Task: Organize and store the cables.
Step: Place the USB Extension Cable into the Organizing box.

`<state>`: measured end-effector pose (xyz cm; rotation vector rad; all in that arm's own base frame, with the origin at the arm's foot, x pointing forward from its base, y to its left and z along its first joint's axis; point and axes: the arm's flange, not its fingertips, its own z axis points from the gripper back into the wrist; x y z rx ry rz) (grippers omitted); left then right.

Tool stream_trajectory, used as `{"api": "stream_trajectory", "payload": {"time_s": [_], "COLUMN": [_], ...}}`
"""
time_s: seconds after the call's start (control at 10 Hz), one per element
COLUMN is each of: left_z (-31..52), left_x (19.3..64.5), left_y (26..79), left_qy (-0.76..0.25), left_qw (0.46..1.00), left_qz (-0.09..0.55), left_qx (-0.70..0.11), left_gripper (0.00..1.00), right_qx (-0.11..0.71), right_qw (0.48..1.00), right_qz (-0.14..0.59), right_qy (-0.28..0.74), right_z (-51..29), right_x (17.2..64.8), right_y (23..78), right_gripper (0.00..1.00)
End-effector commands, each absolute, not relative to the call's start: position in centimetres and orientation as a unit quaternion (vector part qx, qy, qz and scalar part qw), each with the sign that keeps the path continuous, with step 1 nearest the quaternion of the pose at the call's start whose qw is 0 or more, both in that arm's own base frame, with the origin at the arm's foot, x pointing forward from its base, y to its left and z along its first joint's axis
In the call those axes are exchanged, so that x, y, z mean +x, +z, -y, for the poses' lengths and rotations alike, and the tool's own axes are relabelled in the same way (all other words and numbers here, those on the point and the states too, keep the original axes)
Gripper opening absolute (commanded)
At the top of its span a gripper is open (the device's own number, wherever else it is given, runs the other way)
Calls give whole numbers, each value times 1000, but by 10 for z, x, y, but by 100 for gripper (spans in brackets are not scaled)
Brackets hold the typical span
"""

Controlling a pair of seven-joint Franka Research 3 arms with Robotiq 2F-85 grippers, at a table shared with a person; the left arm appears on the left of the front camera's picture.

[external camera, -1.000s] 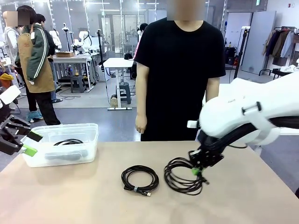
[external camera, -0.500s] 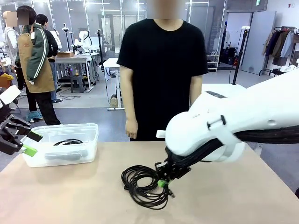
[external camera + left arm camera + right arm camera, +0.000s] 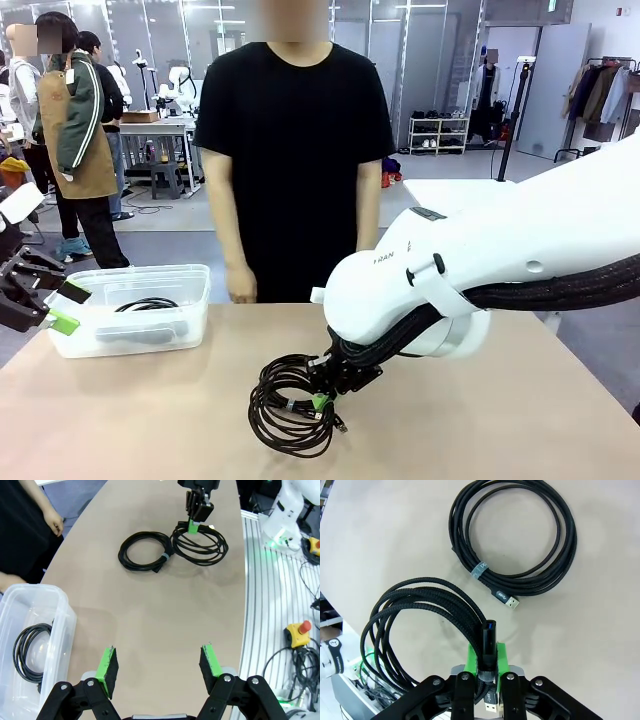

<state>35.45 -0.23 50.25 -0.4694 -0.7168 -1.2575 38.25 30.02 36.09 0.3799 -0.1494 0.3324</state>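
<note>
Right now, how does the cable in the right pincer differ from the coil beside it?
The held cable is braided; the free coil looks braided too. The held cable's loops splay loosely; the free coil is neat, bound by a band. The right pincer is shut on the held cable; the free coil lies untouched. Both are black with USB plugs.

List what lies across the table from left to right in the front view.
left gripper → clear bin → black cables → right arm
</note>
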Motion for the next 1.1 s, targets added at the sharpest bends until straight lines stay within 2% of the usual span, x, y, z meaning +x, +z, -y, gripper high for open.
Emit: {"api": "stream_trajectory", "payload": {"time_s": [0.0, 0.1, 0.2, 0.5, 0.9, 1.0], "left_z": [3, 3, 3, 3, 3, 3], "left_x": [355, 355, 355, 355, 355, 355], "left_y": [503, 503, 503, 503, 503, 503], "left_qy": [-569, -569, -569, -569, -569, -569], "left_qw": [727, 727, 727, 727, 727, 727], "left_qz": [323, 323, 323, 323, 323, 323], "left_qx": [-208, -208, -208, -208, -208, -208], "left_gripper": [84, 84, 84, 84, 84, 84], "right_qx": [184, 184, 187, 152, 164, 151], "right_qw": [966, 966, 966, 975, 977, 979], "right_qz": [76, 76, 74, 29, 18, 12], "right_qy": [166, 166, 164, 158, 135, 136], "right_z": [-296, -296, -300, -322, -331, -335], "right_x": [381, 381, 383, 376, 370, 370], "right_y": [362, 362, 361, 349, 338, 334], "right_gripper": [0, 0, 18, 18, 18, 39]}}
